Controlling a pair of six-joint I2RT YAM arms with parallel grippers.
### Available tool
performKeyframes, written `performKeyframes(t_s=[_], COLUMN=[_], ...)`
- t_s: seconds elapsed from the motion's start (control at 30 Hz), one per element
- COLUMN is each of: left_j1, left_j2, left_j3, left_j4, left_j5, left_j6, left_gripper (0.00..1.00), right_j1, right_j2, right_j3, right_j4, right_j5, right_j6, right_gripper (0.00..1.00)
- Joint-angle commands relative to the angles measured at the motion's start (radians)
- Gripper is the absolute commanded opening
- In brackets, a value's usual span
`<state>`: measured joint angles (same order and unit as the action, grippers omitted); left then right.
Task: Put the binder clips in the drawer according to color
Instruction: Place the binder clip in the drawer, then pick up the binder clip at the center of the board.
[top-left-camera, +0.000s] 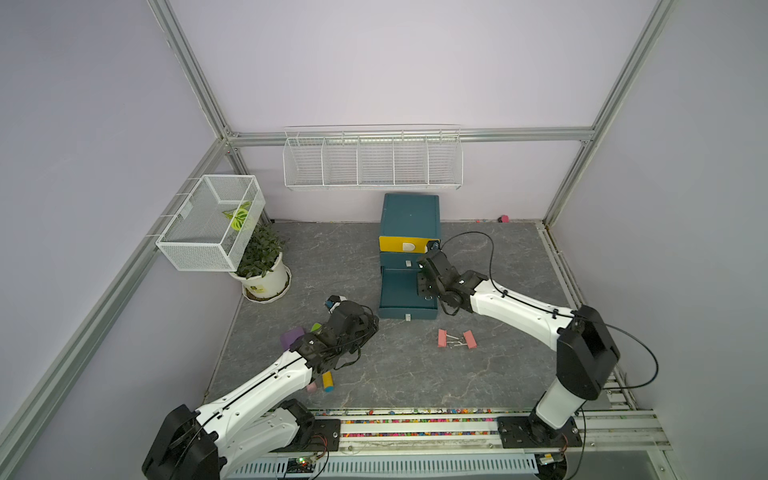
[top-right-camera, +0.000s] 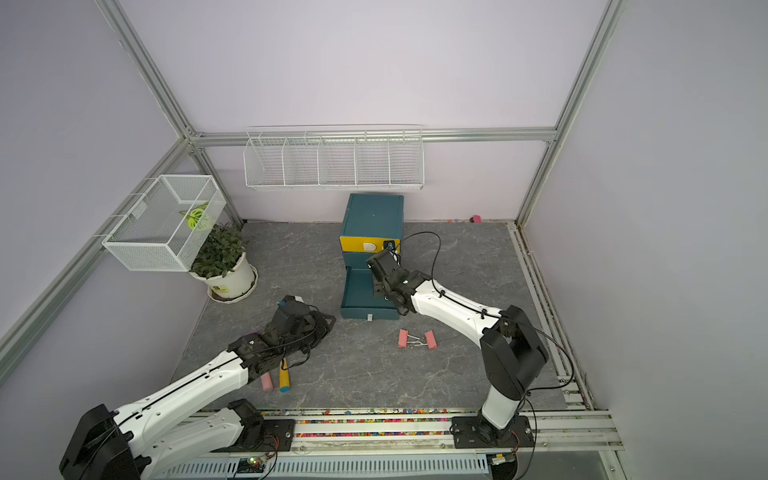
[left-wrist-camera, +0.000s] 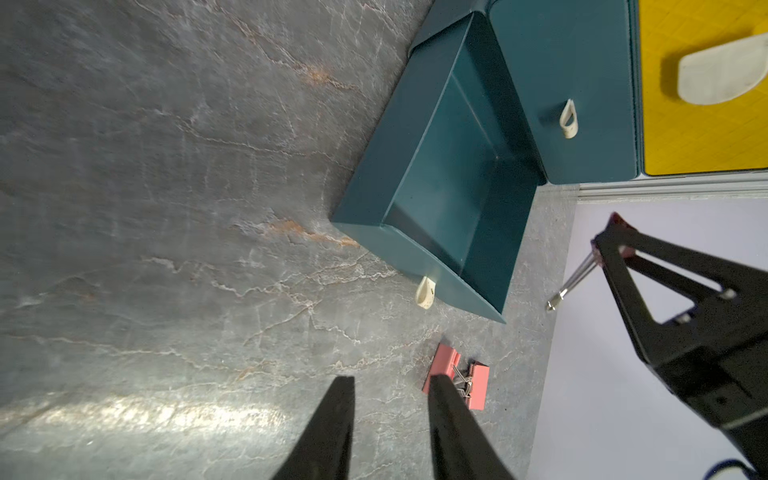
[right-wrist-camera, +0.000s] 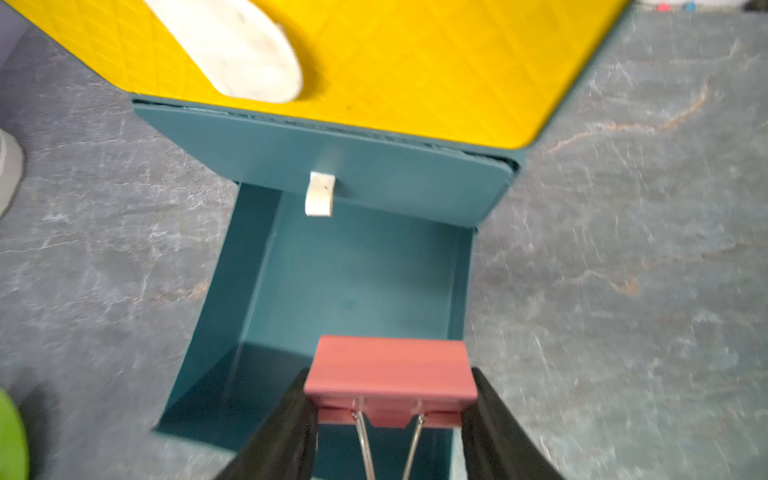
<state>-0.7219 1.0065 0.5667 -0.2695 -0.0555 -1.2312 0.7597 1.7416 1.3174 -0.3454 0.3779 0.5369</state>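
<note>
At the centre of both top views, the dark-teal 3-drawer cabinet (top-left-camera: 409, 216) (top-right-camera: 372, 214) has its bottom drawer (top-left-camera: 407, 312) pulled open. Above it the right gripper (right-wrist-camera: 390, 399) clamps 1 pink folded-metal binder clip (right-wrist-camera: 390, 365). Lower left, the left gripper (left-wrist-camera: 392, 379) gapes empty. 2 pink clips (top-left-camera: 441, 338) (top-left-camera: 469, 339) lie below the drawer.

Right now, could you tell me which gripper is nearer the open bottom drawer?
Right. The right gripper is above the open bottom drawer, holding a pink clip; the left gripper is off to its side, over the table.
</note>
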Motion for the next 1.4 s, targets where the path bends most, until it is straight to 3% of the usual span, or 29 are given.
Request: performKeyframes(t_s=[0.0, 0.27, 0.5, 0.6, 0.7, 0.77, 0.9, 1.07, 1.17, 1.27, 1.37], left_j1=[0.004, 0.005, 0.004, 0.004, 0.004, 0.004, 0.004, 0.004, 0.004, 0.006, 0.007], left_j2=[-0.014, -0.073, -0.075, -0.085, -0.097, -0.105, -0.115, -0.124, -0.133, -0.133, -0.131], left_j3=[0.022, 0.022, 0.06, 0.063, 0.061, 0.062, 0.074, 0.081, 0.082, 0.092, 0.107], left_j4=[-0.028, -0.055, -0.083, -0.092, -0.096, -0.1, -0.113, -0.129, -0.126, -0.122, -0.12], left_j5=[0.004, -0.016, -0.017, -0.02, -0.028, -0.037, -0.045, -0.052, -0.059, -0.061, -0.054], left_j6=[0.023, 0.024, 0.026, 0.024, 0.025, 0.029, 0.039, 0.049, 0.061, 0.07, 0.082], left_gripper=[0.35, 0.35, 0.35, 0.35, 0.35, 0.35, 0.35, 0.35, 0.35, 0.35, 0.35], right_j1=[0.009, 0.012, -0.004, -0.01, -0.01, -0.01, -0.009, -0.011, -0.011, -0.015, -0.02], right_j2=[0.08, 0.19, 0.237, 0.23, 0.206, 0.176, 0.073, -0.128, -0.23, -0.276, -0.328], right_j3=[0.044, 0.081, 0.117, 0.115, 0.108, 0.101, 0.046, -0.095, -0.165, -0.173, -0.228], right_j4=[0.051, -0.055, -0.129, -0.145, -0.15, -0.152, -0.116, -0.062, -0.087, -0.202, -0.239], right_j5=[0.062, 0.077, 0.031, 0.018, 0.01, 0.009, 0.006, -0.086, -0.126, -0.078, -0.169], right_j6=[-0.055, -0.011, 0.05, 0.072, 0.075, 0.071, 0.02, -0.175, -0.208, -0.194, -0.246], right_gripper=[0.33, 0.33, 0.4, 0.48, 0.63, 0.69, 0.71, 0.73, 0.76, 0.78, 0.82])
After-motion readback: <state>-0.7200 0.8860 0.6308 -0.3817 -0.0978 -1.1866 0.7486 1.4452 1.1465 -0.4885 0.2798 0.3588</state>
